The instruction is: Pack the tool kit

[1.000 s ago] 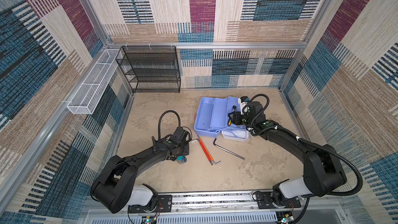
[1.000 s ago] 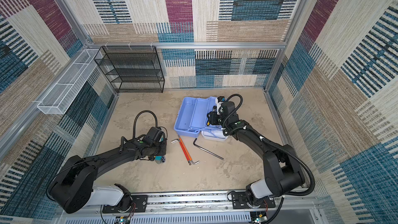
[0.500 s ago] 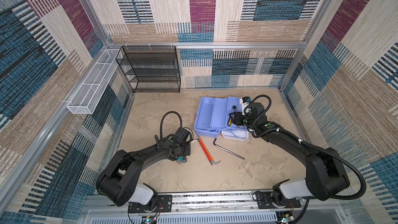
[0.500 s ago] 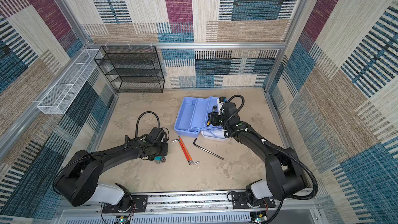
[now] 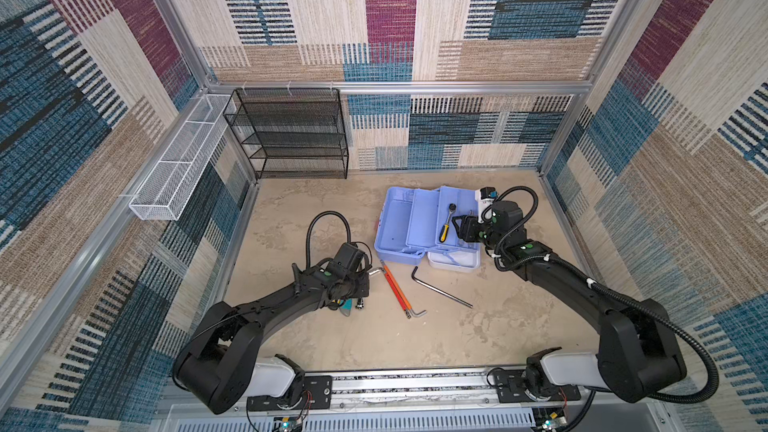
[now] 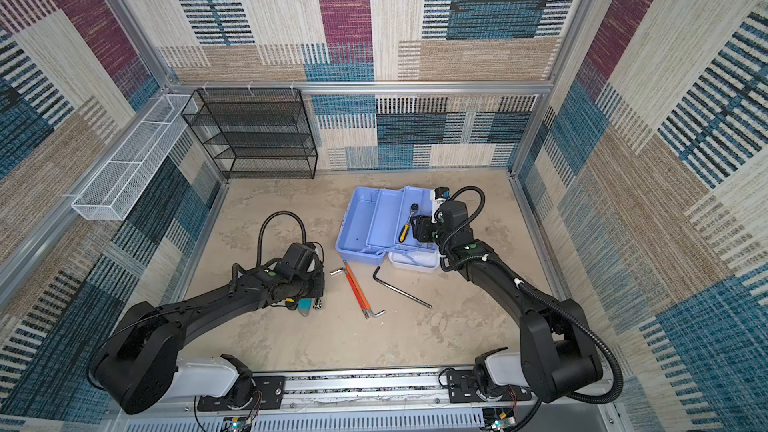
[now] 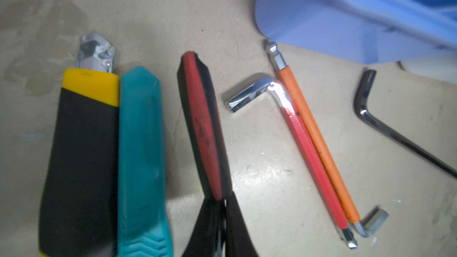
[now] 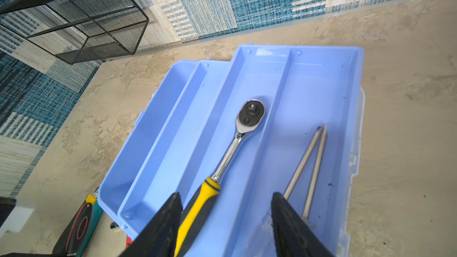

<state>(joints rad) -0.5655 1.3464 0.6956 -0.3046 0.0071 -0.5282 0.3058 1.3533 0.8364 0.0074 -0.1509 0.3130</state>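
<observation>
Light blue toolbox [image 5: 392, 222]; yellow-and-black ratchet [image 8: 223, 161]; orange and red hex keys [image 7: 317, 144]; black rack [image 5: 291, 135]; walls [image 5: 390, 6] striped blue, maroon, beige.

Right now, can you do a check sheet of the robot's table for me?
Surface: tan table, blotchy.
Job's things: blue toolbox open; ratchet and two metal rods in its tray; orange bent key, red bent key, black bent key, knife and teal handle loose.
Clutter: nothing seen.
Grippers: left gripper shut on red-and-black handle; right gripper open, above the tray, right of the ratchet.
Cables: left hose and right hose loop above the wrists.
Surroundings: black wire rack, white wire basket, patchwork walls.
</observation>
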